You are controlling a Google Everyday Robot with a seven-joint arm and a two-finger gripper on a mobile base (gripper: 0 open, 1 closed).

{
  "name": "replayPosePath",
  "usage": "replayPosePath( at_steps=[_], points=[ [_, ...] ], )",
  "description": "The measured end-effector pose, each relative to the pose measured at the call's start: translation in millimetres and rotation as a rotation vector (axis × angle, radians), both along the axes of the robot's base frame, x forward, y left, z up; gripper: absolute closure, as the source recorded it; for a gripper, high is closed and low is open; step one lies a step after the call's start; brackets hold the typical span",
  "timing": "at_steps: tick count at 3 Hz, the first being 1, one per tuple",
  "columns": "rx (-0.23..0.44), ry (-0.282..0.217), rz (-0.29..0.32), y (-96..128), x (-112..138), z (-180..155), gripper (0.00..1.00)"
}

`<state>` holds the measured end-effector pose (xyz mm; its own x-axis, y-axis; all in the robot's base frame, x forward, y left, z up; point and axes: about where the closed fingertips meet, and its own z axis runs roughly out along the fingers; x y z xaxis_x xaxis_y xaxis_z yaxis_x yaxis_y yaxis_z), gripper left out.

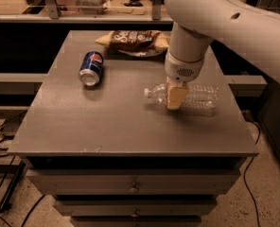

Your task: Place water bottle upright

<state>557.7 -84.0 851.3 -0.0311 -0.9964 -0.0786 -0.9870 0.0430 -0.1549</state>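
A big flat gray table (107, 126) with drawers under it has a dull, smooth top. A fat, round white arm (215, 18) reaches down over its right side. At the back lies a crinkly brown chip bag (133, 39). The water bottle (199, 96), clear bumpy plastic, lies on its side at the right, white cap (147, 92) pointing left. A shiny blue can (91, 68) lies well apart on the left. The tan gripper (176, 97) sits at the bottle's middle; I cannot tell if it is gripping.
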Motion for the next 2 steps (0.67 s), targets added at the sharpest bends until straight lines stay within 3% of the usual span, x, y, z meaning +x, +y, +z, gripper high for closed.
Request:
replayPosePath(
  at_steps=[1,2],
  points=[
    [0.142,-0.045,0.022,2.7,1.1,27.9,0.95],
    [0.322,-0.093,0.071,4.2,4.8,63.7,1.00]
  ],
)
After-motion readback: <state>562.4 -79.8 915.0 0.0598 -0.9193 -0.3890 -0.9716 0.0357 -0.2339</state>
